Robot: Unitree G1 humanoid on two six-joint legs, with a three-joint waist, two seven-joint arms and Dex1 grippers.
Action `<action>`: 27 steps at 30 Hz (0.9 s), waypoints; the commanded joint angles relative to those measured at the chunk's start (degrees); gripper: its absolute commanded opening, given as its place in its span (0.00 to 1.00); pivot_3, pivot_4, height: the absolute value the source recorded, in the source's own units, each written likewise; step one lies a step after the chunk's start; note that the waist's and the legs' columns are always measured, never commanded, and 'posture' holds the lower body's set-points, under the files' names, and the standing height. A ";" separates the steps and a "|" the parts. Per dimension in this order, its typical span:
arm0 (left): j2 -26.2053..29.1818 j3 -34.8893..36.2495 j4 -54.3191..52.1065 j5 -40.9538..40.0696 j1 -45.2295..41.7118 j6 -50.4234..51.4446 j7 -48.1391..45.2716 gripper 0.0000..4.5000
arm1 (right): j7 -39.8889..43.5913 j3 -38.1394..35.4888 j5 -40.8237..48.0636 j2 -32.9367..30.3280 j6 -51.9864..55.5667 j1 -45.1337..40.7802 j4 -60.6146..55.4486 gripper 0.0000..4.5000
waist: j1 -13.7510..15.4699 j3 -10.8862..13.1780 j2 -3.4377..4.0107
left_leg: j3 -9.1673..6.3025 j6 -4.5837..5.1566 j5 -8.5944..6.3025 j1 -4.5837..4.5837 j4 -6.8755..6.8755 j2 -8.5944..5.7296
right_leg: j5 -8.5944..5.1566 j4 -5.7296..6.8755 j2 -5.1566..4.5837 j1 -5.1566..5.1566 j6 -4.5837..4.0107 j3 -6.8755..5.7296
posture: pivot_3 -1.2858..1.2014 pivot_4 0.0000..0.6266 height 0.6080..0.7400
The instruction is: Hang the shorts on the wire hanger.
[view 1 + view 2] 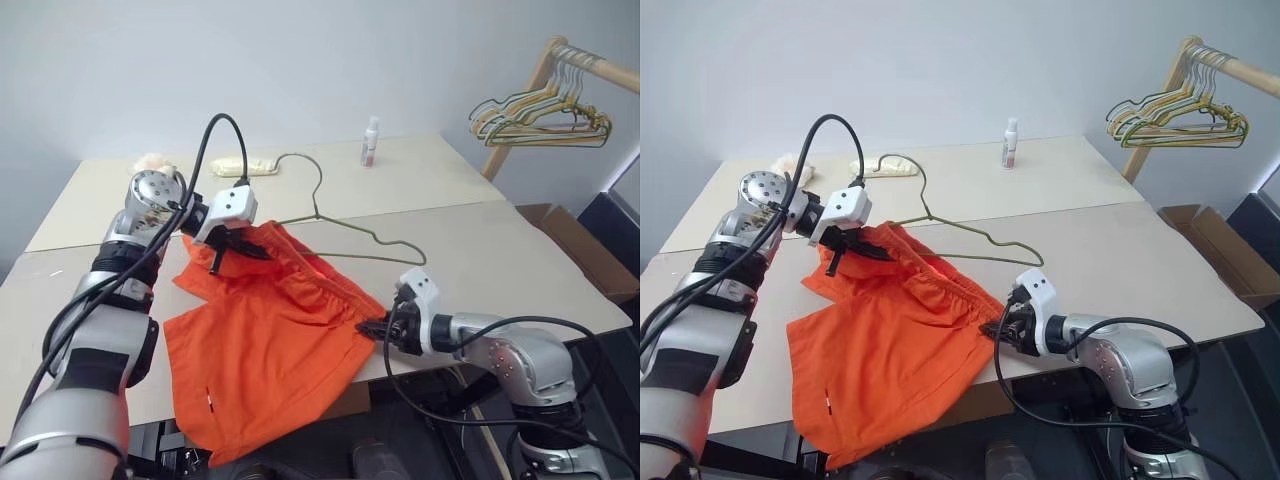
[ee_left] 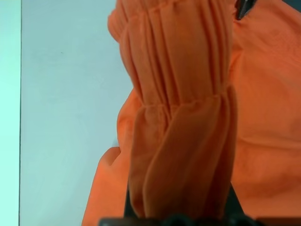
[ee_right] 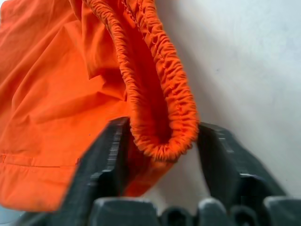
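The bright orange shorts [image 1: 265, 350] lie spread on the table [image 1: 500, 270], with one leg hanging over the front edge. My left gripper [image 1: 228, 248] is shut on the far end of the gathered waistband [image 2: 188, 117] and holds it lifted off the table. At the near right end of the waistband, by the front edge, is my right gripper [image 3: 162, 127]. Its fingers [image 3: 108, 150] stand apart on either side of the waistband loop, with a gap on one side. The thin wire hanger [image 1: 317, 200] has its left end inside the waistband and sticks out behind the shorts, hook pointing away.
A small spray bottle [image 1: 371, 141] and a pale folded cloth [image 1: 243, 166] sit at the back of the table. A wooden rack with bunched coloured hangers [image 1: 545, 115] stands at the far right. A cardboard box [image 1: 575, 245] is on the floor beside it.
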 commanded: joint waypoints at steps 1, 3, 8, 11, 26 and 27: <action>1.09 2.19 -2.32 -1.07 -0.38 0.47 -0.17 0.00 | 0.50 -2.19 2.24 -1.35 -0.23 0.09 -2.30 0.23 | -0.04 0.00 0.00 | 0.00 0.00 0.00 0.00 0.00 0.00 | 0.00 0.00 0.00 0.00 0.00 0.00 | 0.42 0.00 1.00; 1.24 2.50 -2.63 -1.05 -0.16 0.73 -0.17 0.00 | 0.58 -2.74 2.91 -2.08 -0.51 0.15 -2.14 0.07 | -0.04 0.00 0.00 | 0.00 0.00 0.00 0.00 0.00 0.00 | 0.00 0.00 0.01 0.00 0.00 0.00 | 0.42 0.00 1.00; 4.73 0.75 -6.66 -4.47 2.40 1.83 -0.18 0.00 | 0.95 -5.84 3.36 -5.46 -1.14 -1.80 1.64 0.01 | -0.16 0.00 0.00 | 0.01 0.00 0.00 0.01 -0.01 0.00 | 0.00 0.00 0.00 0.00 0.00 0.01 | 0.43 0.00 1.00; 8.63 -1.72 -10.30 -7.52 4.92 1.18 -0.18 0.00 | 2.66 -7.34 3.45 -9.09 -2.10 -3.55 5.40 0.01 | -0.16 0.00 0.00 | 0.01 0.00 0.00 0.03 -0.02 0.03 | 0.00 0.02 0.00 0.00 0.00 0.05 | 0.43 0.00 1.00; 10.66 -1.26 -12.03 -5.02 8.84 2.30 4.15 0.00 | 14.93 -4.51 3.13 -23.69 -10.91 -6.91 13.30 0.01 | 1.55 0.00 0.00 | 0.02 0.00 0.00 0.00 0.00 0.00 | 0.00 -0.06 0.00 0.04 0.00 0.00 | 0.44 0.00 1.00; 10.25 -0.45 -12.11 -5.88 8.76 3.16 4.05 0.00 | 15.11 -4.18 3.07 -23.97 -11.30 -6.69 13.40 0.01 | 1.53 0.00 0.00 | 0.02 0.00 0.00 0.00 0.01 0.00 | 0.00 -0.06 0.00 0.04 0.00 0.01 | 0.44 0.00 1.00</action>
